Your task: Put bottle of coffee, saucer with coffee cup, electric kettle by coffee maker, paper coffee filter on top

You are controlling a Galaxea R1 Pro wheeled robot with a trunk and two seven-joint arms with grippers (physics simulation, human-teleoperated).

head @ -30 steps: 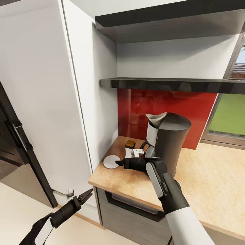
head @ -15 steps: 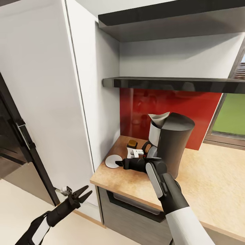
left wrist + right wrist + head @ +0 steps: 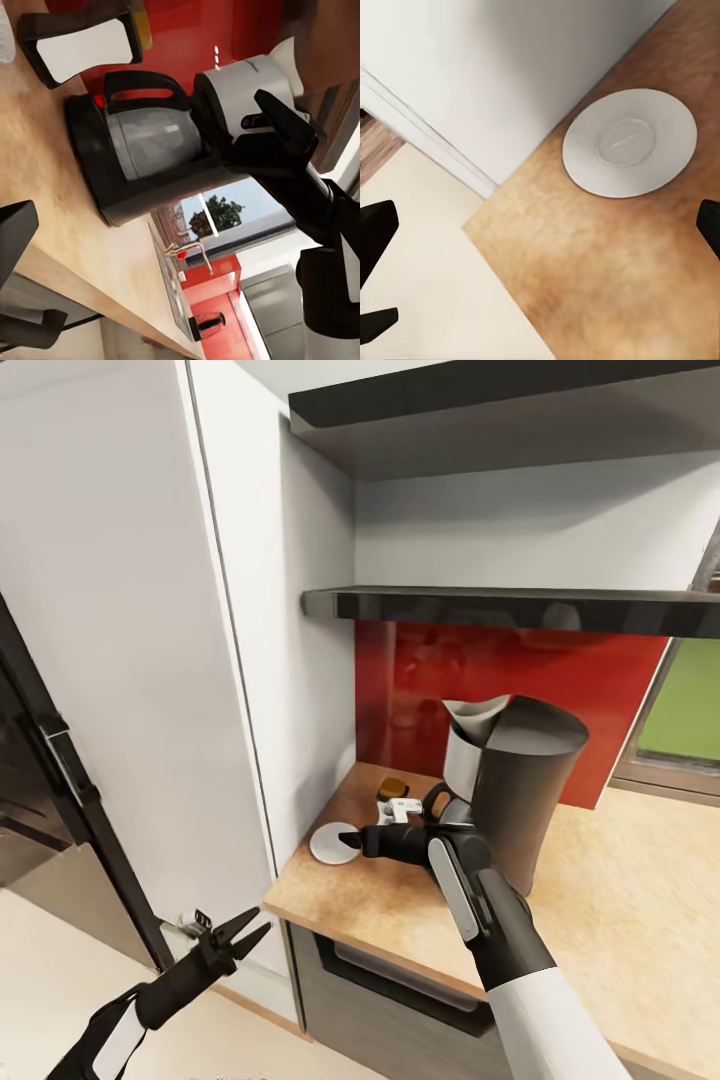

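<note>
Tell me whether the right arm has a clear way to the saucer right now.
Probably yes. The right gripper hovers open just beside the saucer, which lies bare on the kitchen countertop with nothing between them.

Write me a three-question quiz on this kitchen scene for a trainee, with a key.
1. True or false: the coffee cup stands on the saucer.
2. What sits on top of the coffee maker? A) the paper coffee filter B) the bottle of coffee C) the electric kettle
3. Fill in: the ___ gripper reaches over the kitchen countertop toward the saucer.
Key: 1 false, the saucer is bare; 2 A; 3 right, the right gripper.
</note>
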